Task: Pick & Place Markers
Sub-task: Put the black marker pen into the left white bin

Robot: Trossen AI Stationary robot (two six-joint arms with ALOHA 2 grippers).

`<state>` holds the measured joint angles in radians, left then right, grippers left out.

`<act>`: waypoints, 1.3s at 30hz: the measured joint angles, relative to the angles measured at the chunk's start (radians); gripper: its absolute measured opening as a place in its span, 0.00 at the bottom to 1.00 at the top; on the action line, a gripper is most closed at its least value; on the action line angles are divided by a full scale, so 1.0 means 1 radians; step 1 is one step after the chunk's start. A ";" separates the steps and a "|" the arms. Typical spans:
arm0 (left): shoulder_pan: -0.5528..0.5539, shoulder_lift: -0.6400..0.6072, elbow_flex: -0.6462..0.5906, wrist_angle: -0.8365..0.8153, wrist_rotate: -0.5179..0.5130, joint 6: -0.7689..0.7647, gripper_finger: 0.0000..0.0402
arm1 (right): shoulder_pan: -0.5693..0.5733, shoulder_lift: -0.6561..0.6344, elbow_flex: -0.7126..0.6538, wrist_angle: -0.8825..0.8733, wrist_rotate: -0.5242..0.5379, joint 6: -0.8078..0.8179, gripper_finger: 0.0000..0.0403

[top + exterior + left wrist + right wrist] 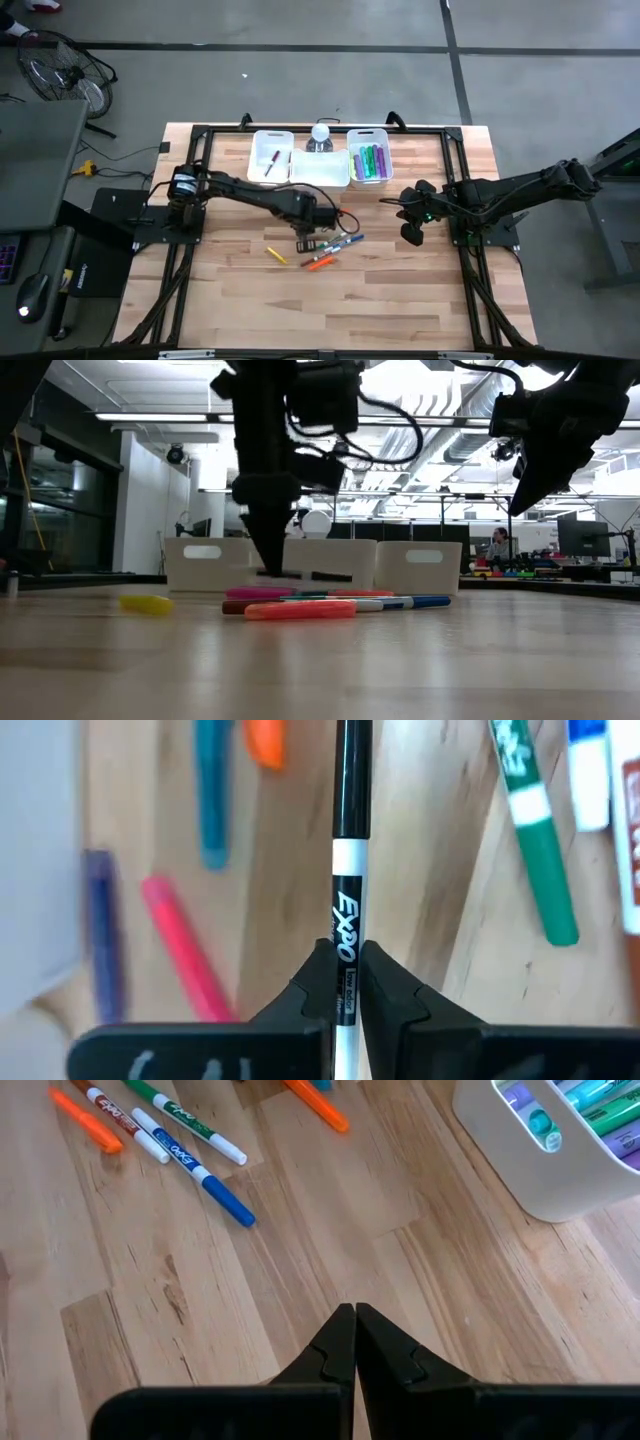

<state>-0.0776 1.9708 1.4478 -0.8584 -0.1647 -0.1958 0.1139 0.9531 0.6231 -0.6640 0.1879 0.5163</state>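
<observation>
Wooden table point(400, 300) with three white bins point(271, 157) and scattered markers point(330, 250)

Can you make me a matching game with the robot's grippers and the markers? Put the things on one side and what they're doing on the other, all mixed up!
Things:
1. left gripper
2. right gripper
3. yellow marker
4. right-hand bin

States:
A. lying alone on the table
B. shut on nothing, above bare wood
C. holds green and purple markers
D. shut on a black and white marker

Pairs: 1-D, 2-B, 3-A, 4-C
</observation>
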 joint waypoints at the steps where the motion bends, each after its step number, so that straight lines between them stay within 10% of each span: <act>1: 0.000 -0.001 0.014 -0.020 -0.006 0.000 0.04 | 0.000 0.000 0.000 0.000 0.000 0.000 0.00; 20: 0.134 -0.216 0.057 -0.211 -0.088 -0.122 0.04 | 0.000 0.000 0.000 0.000 0.000 0.003 0.00; 39: 0.530 -0.310 0.049 -0.320 -0.126 -0.402 0.04 | 0.000 0.000 0.000 0.021 0.004 0.000 0.00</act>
<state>0.4523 1.6610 1.4968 -1.1783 -0.2907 -0.5981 0.1139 0.9535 0.6231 -0.6425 0.1921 0.5159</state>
